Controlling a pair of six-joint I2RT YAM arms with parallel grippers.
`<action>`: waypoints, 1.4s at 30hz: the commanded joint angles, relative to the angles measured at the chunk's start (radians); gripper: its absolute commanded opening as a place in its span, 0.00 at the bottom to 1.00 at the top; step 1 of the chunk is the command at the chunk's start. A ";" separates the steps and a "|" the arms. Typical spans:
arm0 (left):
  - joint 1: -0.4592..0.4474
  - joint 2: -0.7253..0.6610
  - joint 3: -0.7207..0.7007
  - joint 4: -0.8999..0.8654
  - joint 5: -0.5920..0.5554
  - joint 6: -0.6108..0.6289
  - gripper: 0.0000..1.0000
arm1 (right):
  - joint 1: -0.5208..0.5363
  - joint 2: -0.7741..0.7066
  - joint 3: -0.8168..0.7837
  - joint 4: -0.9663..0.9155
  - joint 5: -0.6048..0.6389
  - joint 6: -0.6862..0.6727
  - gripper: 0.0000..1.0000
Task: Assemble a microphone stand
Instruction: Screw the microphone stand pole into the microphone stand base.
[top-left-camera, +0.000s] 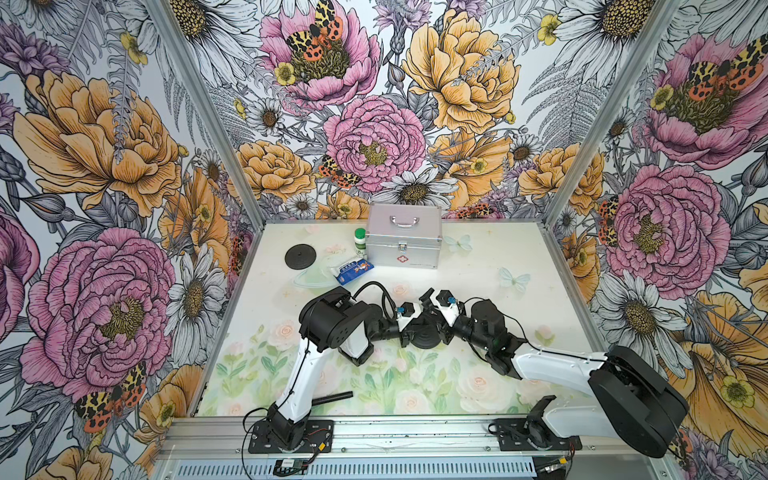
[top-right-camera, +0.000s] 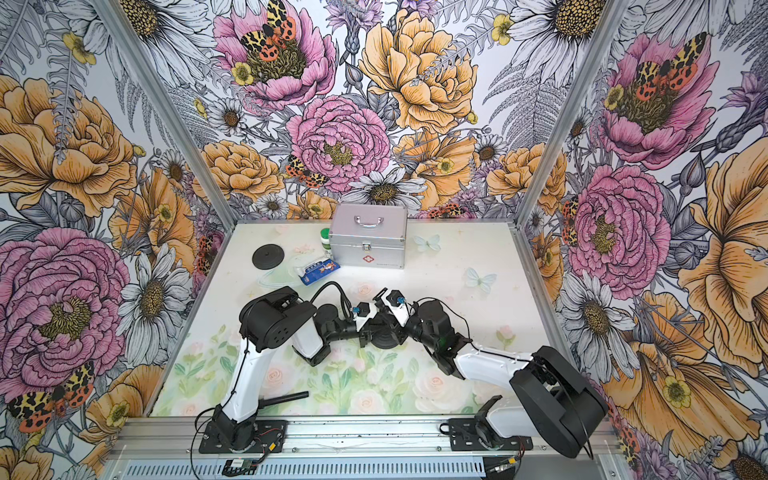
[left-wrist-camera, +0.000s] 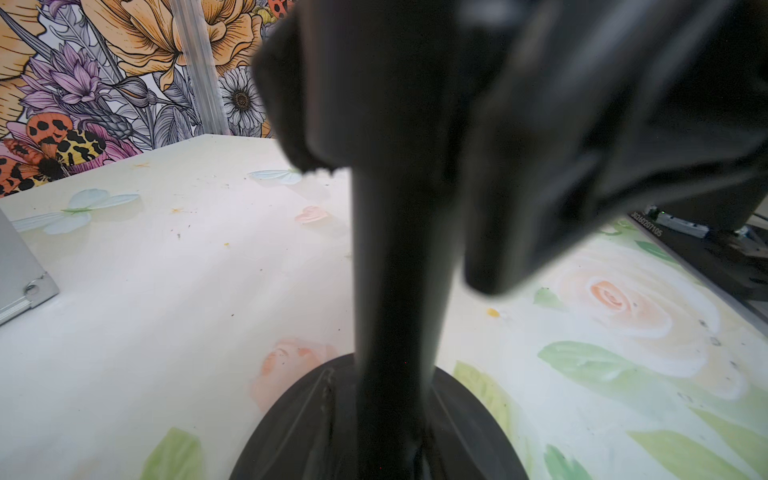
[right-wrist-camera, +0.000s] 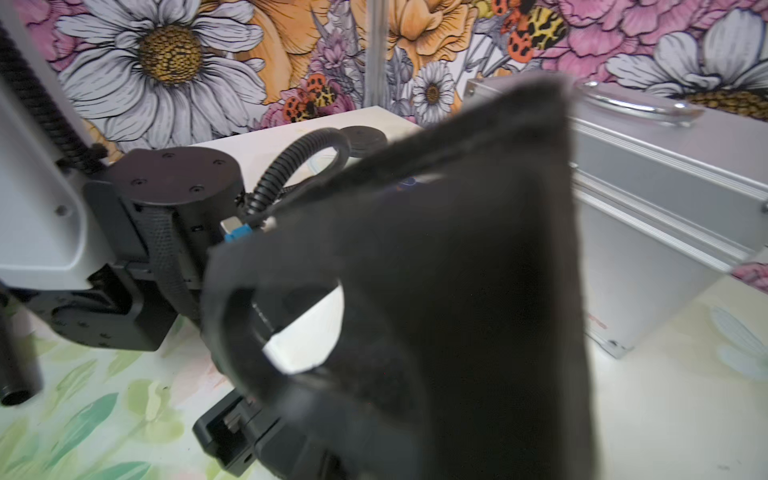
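left fingers (left-wrist-camera: 291, 104) pinch the upright pole (left-wrist-camera: 399, 270) standing in its round base (left-wrist-camera: 299, 428) on the worktop (left-wrist-camera: 124, 311), right fingers (right-wrist-camera: 457, 270) crowd it too but whether they grip i cannot tell; best to hold the pole plumb and keep the base flat while seating the joint

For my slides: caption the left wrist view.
Upright black pole on its round base, clamped by the left gripper.

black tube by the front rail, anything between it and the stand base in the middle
Mostly just open table. The left arm passes just beside the straight path from the black tube to the round base, and one end of the tube is hidden behind that arm. A pole stands on the base.
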 joint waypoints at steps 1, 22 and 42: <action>-0.009 0.043 -0.013 -0.046 0.019 -0.009 0.31 | 0.062 0.033 -0.027 -0.025 0.465 0.119 0.00; -0.015 0.033 -0.025 -0.046 0.008 0.005 0.31 | -0.267 -0.007 0.093 -0.285 -0.649 -0.409 0.38; -0.014 0.042 -0.019 -0.045 0.013 -0.002 0.31 | -0.361 0.251 0.443 -0.652 -0.972 -0.538 0.00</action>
